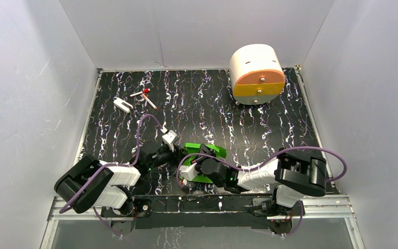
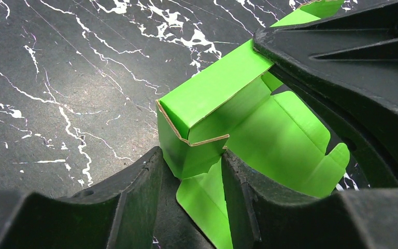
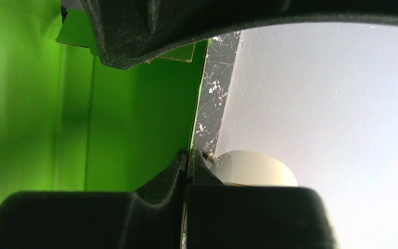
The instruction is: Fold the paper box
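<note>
The paper box (image 1: 215,150) is bright green card, partly folded, lying near the table's front edge between both arms. In the left wrist view its folded corner (image 2: 212,93) stands up from a flat panel with a rounded flap. My left gripper (image 2: 190,153) is open and straddles that corner, its right finger touching the card edge; from above the left gripper (image 1: 180,150) sits at the box's left side. My right gripper (image 3: 187,153) is shut on a thin upright wall of the box (image 3: 134,104). From above, the right gripper (image 1: 199,161) covers much of the box.
A cream-and-orange rounded drawer unit (image 1: 256,72) stands at the back right. A small white object (image 1: 123,105) and red-and-white sticks (image 1: 145,96) lie at the back left. White walls close in three sides. The right gripper's black body (image 2: 342,67) crowds the box's far side.
</note>
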`<state>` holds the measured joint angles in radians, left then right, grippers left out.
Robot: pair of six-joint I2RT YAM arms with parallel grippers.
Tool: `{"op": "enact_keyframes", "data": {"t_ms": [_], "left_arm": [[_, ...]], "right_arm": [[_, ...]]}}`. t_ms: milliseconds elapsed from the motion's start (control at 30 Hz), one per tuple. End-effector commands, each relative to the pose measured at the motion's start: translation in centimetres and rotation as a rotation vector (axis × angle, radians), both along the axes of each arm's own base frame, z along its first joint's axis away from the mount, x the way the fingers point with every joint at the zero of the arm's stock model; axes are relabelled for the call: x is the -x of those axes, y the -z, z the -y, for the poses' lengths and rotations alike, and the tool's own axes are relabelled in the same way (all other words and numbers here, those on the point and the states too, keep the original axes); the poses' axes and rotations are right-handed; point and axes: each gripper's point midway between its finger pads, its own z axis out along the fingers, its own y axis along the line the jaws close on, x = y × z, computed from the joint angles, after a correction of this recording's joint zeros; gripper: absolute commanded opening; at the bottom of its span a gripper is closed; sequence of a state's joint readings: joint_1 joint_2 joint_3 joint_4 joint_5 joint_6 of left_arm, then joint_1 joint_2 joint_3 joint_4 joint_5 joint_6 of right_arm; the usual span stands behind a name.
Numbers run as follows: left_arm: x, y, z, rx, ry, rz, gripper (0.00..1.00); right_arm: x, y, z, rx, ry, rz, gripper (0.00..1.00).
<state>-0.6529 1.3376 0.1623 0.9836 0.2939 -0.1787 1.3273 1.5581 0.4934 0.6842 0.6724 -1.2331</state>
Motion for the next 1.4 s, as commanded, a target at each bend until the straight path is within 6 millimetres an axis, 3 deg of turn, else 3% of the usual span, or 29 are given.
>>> {"op": "enact_keyframes", "data": {"t_ms": [0,267,433,767,1033,1233,1367], "left_arm": [[-1.3,-1.4,0.3,0.019,-0.027,0.074,0.43],[-1.5,-1.7,0.4,0.025,-0.028,0.084,0.38],[-0.9,-2.3,0.5,0.051,-0.013,0.083,0.46],[-0.6,-4.2,-1.6,0.078,-0.063,0.13,0.52],[-2.0,-6.8,-5.1,0.214,-0.176,0.134,0.48],[-4.3,-4.8,-7.0,0.2,-0.314,0.031,0.44],[-5.0,-3.0,-6.8,0.162,-0.308,-0.039,0.44]], "right_arm": [[1.5,2.1,-0.1,0.056,-0.067,-0.06,0.0],[1.7,3.0,-0.1,0.075,-0.072,-0.076,0.0],[1.7,3.0,-0.1,0.071,-0.073,-0.076,0.0],[1.6,2.0,0.4,0.059,-0.064,-0.058,0.0],[1.6,2.1,0.5,0.064,-0.066,-0.061,0.0],[1.6,1.9,0.5,0.066,-0.067,-0.054,0.0],[1.6,1.8,0.5,0.067,-0.068,-0.056,0.0]]}}
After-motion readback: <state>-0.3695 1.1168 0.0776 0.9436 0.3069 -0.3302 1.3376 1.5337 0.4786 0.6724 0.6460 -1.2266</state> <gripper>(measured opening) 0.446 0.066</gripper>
